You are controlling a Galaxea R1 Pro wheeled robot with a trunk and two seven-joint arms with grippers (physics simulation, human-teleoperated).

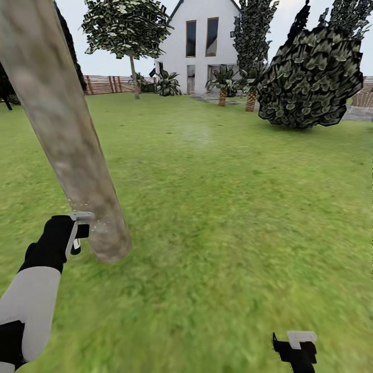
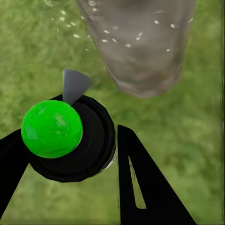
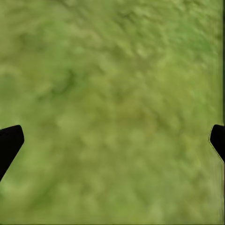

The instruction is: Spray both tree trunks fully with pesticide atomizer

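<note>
One thick, mottled beige-grey tree trunk (image 1: 62,134) leans across the left of the head view, its base standing in the lawn. Fine white specks (image 1: 92,224) dot it near the bottom, and they also show on the trunk (image 2: 140,42) in the left wrist view. My left gripper (image 1: 72,234) is shut on the pesticide atomizer (image 2: 61,136), a black body with a bright green round top and a grey nozzle (image 2: 73,85) pointing at the trunk's base from close by. My right gripper (image 1: 296,349) hangs open over bare grass, its black fingertips (image 3: 9,143) far apart. Another tall tree is partly hidden behind the trunk.
Green lawn (image 1: 223,217) stretches to a white house (image 1: 199,46) and a brown slat fence (image 1: 109,84). A big dark-leaved bush (image 1: 311,77) stands at the right, short palms (image 1: 223,85) by the house, and a thin-trunked tree (image 1: 133,67) at the back left.
</note>
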